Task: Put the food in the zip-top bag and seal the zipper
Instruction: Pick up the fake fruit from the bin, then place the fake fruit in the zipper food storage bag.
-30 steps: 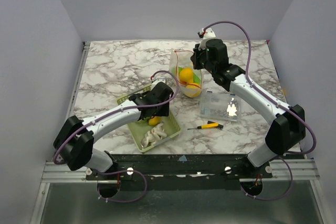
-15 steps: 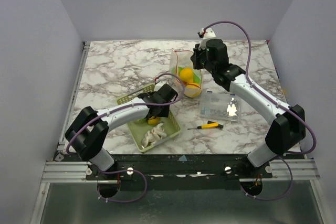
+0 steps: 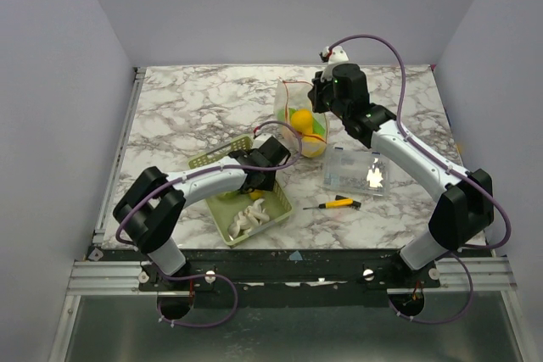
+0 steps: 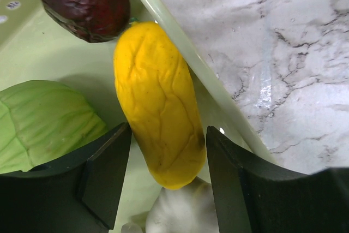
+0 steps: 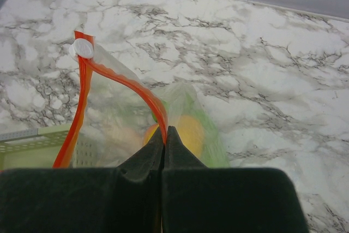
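Observation:
My left gripper (image 3: 252,186) is down in the pale green basket (image 3: 219,209). In the left wrist view its gripper (image 4: 167,135) is closing on a yellow toy food (image 4: 158,96), a finger on each side; the food still lies against the basket rim (image 4: 180,42). Beside it lie a dark purple piece (image 4: 84,4), a green piece (image 4: 43,118) and a white piece (image 4: 182,211). My right gripper (image 3: 319,110) is shut on the red-orange zipper strip (image 5: 131,85) and holds the clear zip-top bag (image 3: 301,125) up and open, with yellow, orange and green food inside.
A rigid clear box (image 3: 355,171) lies right of the bag. A yellow-and-black screwdriver (image 3: 335,203) lies near the front edge. The zipper's white slider (image 5: 83,48) sits at the strip's far end. White food (image 3: 248,218) lies in the basket's near part.
My left arm has reached further right and down into the basket, bringing its fingers round the yellow food. The right arm and the bag have not moved.

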Available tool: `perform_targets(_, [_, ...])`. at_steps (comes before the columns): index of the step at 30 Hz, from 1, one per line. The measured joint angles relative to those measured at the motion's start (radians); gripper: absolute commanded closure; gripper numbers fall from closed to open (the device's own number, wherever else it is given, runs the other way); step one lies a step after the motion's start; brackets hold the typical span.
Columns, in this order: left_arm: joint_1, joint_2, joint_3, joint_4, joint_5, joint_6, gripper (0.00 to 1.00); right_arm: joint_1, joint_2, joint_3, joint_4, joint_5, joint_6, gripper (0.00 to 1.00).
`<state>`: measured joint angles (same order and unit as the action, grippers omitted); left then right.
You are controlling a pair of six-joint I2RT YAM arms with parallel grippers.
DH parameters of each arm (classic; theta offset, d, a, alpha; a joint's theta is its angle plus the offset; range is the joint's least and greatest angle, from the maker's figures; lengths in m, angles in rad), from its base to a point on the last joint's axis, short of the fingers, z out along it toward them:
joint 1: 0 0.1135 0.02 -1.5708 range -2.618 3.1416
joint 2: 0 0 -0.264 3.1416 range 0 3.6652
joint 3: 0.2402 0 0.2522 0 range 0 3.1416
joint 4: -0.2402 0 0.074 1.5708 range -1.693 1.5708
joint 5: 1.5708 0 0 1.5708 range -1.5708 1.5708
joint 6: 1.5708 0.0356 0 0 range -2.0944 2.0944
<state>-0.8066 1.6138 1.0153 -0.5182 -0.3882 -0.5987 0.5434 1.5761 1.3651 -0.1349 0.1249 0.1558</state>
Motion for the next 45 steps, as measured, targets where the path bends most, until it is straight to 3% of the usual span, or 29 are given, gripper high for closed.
perform_targets(15, [-0.003,-0.001,0.0,-0.02,0.008,-0.004,0.8,0.0,0.0,-0.009,0.005,0.0,0.0,0.99])
perform_targets(19, [-0.002,-0.084,0.0,-0.035,0.026,-0.011,0.85,0.0,0.0,-0.009,0.006,-0.003,0.0,0.99])
perform_targets(23, [-0.002,-0.216,-0.002,-0.027,0.05,-0.03,0.99,0.0,0.0,-0.009,0.006,-0.011,0.003,0.99])
perform_targets(30, [0.002,-0.502,-0.048,0.062,0.122,-0.065,1.0,0.0,0.0,-0.012,0.016,-0.05,0.056,0.99])
perform_targets(35, [0.029,-0.62,-0.05,0.16,0.222,-0.089,1.0,0.0,-0.01,-0.025,0.03,-0.087,0.106,0.99])
perform_targets(40, [0.092,-0.632,-0.04,0.271,0.359,-0.145,1.0,0.0,-0.032,-0.029,0.038,-0.119,0.156,0.99])
perform_targets(45, [0.133,-0.542,0.014,0.369,0.483,-0.217,1.0,0.0,-0.047,-0.036,0.055,-0.135,0.206,0.99])
